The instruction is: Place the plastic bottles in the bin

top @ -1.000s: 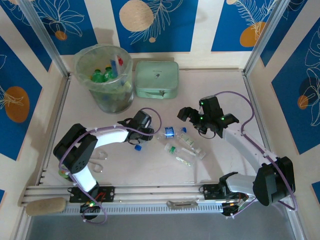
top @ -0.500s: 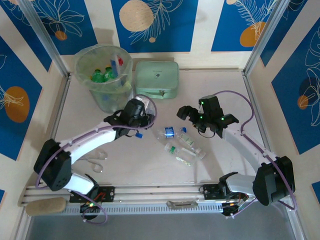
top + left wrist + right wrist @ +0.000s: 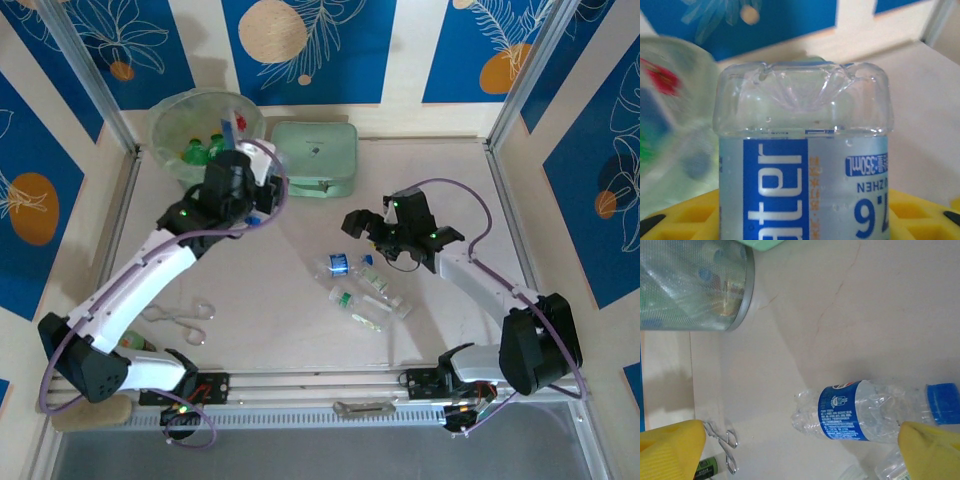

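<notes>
Left gripper pinches a clear blue-labelled bottle at the edge of the bin — green bottles lie inside. Right gripper, fingers spread wide, hovers over three bottles lying on the table.

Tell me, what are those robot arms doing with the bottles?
They are tidying up. The left tool is shut on a clear bottle with a blue label, right by the round green bin. The right tool is open above a blue-capped bottle lying on the table. A few bottles already sit in the bin.
</notes>
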Controlling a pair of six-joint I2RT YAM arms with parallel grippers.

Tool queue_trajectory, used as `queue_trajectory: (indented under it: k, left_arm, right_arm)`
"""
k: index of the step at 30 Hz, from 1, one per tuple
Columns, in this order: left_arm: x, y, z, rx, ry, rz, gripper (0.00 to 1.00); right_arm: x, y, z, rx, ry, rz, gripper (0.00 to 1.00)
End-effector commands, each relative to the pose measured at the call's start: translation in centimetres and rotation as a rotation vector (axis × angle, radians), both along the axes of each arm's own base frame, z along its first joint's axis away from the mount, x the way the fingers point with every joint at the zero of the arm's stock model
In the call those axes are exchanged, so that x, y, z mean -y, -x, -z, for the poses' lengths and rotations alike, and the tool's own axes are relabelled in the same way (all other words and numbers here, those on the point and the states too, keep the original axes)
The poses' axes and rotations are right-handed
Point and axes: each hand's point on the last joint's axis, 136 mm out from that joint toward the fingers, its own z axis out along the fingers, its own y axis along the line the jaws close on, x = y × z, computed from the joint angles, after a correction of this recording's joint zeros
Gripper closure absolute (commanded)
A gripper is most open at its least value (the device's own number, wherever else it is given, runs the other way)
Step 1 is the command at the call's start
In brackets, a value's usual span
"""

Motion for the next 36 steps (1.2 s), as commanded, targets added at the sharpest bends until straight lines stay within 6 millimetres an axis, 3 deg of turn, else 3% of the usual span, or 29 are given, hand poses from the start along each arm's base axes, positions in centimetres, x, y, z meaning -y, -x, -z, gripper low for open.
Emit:
queue_trajectory:
  k: [1, 8, 14, 19, 25, 30, 36]
  left_arm:
    - [-3.4, -1.6, -3.8, 0.083, -0.069, -0.051, 0.46]
    - [-9.2, -6.6, -8.7, 0.128, -0.051, -0.158, 0.46]
    - [-11.4, -10.3, -9.5, 0.109, -0.082, -0.204, 0.46]
    - [-13.2, -13.6, -7.7, 0.051, -0.104, -0.249, 0.46]
    - [-15.7, -17.2, -2.7, -0.087, -0.09, -0.313, 0.46]
    - [-16.5, -18.5, 0.3, -0.157, -0.086, -0.334, 0.45]
    - [-17.2, -19.1, 2.4, -0.216, -0.085, -0.348, 0.42]
  right_arm:
    - [-1.2, 0.2, -0.7, 0.032, -0.016, -0.067, 0.01]
    - [-1.1, 0.5, -0.7, 0.032, 0.002, -0.082, 0.01]
    - [-0.5, 0.8, -0.8, 0.033, 0.03, -0.074, 0.01]
    - [0.0, 1.2, -1.3, 0.043, 0.047, -0.067, 0.01]
    - [0.7, 1.9, -1.8, 0.058, 0.075, -0.066, 0.01]
    - [1.4, 2.4, -1.9, 0.061, 0.096, -0.053, 0.01]
    - [1.7, 2.5, -2.2, 0.063, 0.104, -0.05, 0.01]
